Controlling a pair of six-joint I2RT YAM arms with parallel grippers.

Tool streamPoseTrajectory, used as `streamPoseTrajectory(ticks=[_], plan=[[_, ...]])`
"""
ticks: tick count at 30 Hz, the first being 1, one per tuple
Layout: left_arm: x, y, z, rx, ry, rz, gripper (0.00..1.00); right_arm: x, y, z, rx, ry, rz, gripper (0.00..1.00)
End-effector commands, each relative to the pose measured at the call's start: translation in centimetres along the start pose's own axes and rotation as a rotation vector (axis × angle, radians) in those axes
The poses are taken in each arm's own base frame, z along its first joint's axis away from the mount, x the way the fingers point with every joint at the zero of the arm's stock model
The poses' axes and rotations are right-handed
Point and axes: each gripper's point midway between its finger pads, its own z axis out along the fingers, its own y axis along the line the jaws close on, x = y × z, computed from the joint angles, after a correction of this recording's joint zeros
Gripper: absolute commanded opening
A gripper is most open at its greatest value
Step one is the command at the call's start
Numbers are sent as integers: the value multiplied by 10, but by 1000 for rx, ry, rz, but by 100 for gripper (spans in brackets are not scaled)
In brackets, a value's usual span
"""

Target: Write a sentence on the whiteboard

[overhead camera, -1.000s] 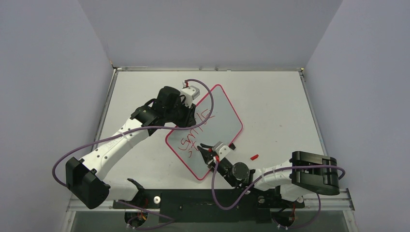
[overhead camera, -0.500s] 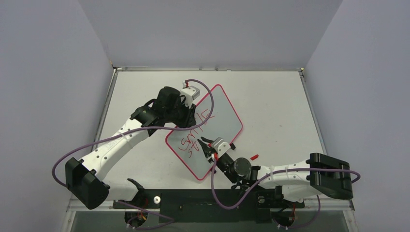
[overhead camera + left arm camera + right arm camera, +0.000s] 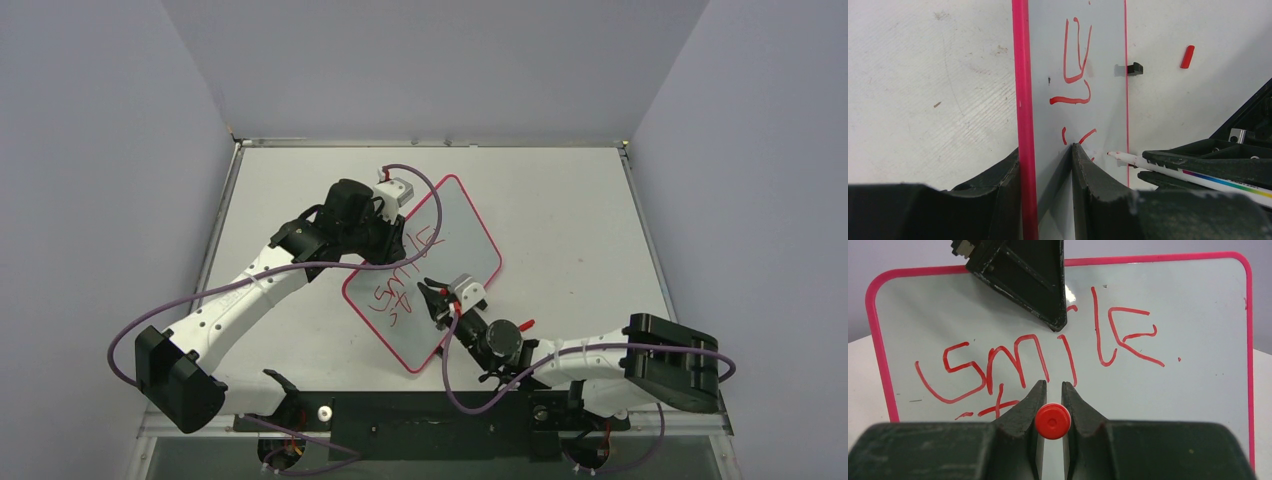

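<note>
— Where is the pen?
— Near the middle of the overhead frame, well above the arm bases. My right gripper (image 3: 434, 300) is closed on the marker (image 3: 1053, 421), and the right wrist view shows its round red end pinched between the two fingers (image 3: 1020, 415). In the left wrist view the white tip points at the lower right part of the whiteboard (image 3: 1103, 115). I cannot tell whether it touches.

— And the board itself?
— It sits at the middle of the overhead frame, turned diagonally over the bench (image 3: 570, 220), with a pink border (image 3: 1020, 75) all round. A small red cap (image 3: 526, 324) lies on the bench to the right of its near edge, apart from it. A black clip (image 3: 1134, 68) sits on that same edge.

— What is written?
— The sentence (image 3: 1040, 357) reads "Smile" in red across the board's middle. A couple of strokes of a second line sit under it, just ahead of my marker.

— The other arm?
— Farther up, left of centre, my left gripper (image 3: 398, 240) is clamped on the whiteboard's upper-left edge, one finger on each side of the pink border.
</note>
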Motion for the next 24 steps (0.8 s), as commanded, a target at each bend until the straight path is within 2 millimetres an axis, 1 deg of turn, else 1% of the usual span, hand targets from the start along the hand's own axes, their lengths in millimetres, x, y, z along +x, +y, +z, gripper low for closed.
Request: streamPoseTrajectory(ticks=[1,5,12,18,24], plan=[[16,28,1,-128,54,131,0,-20,1,6,-14,-74,80,0],[17,29,1,-129,56,129,0,-20,1,10,-18,-74,76,0],[18,29,2,-128,59,130,0,-19,8,15,-44,-72,75,0],[18,29,2,-128,60,128,0,-19,21,13,-111,-83,86,0],[18,29,1,-131,58,130,0,-13,24,8,-119,-68,95,0]])
